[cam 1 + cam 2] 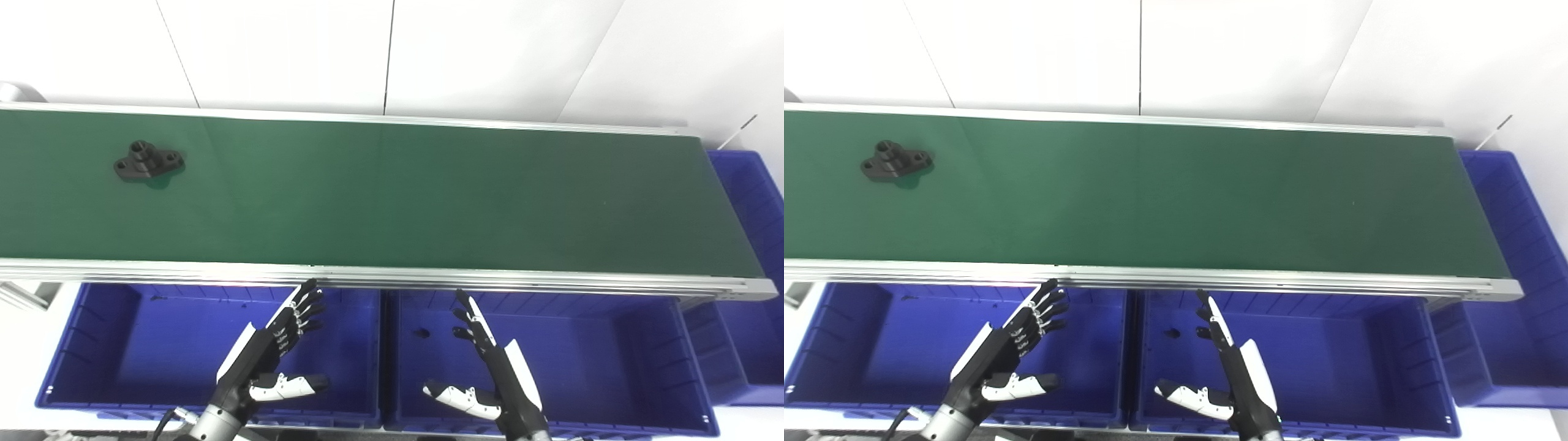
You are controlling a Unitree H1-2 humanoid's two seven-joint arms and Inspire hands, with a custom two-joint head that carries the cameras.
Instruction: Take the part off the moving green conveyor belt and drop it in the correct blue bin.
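Left hand (278,349) hovers empty, fingers spread, nearer the black flanged part (149,160), which lies far-left across the green conveyor belt (392,196), long axis along it; right hand (490,367) likewise spread

- The left hand (275,355) rises from the near edge, left of centre, empty, fingers (304,308) extended and slanting far-right, thumb out to the right.
- The right hand (490,373) mirrors it, empty, fingers pointing far-left, thumb out left.
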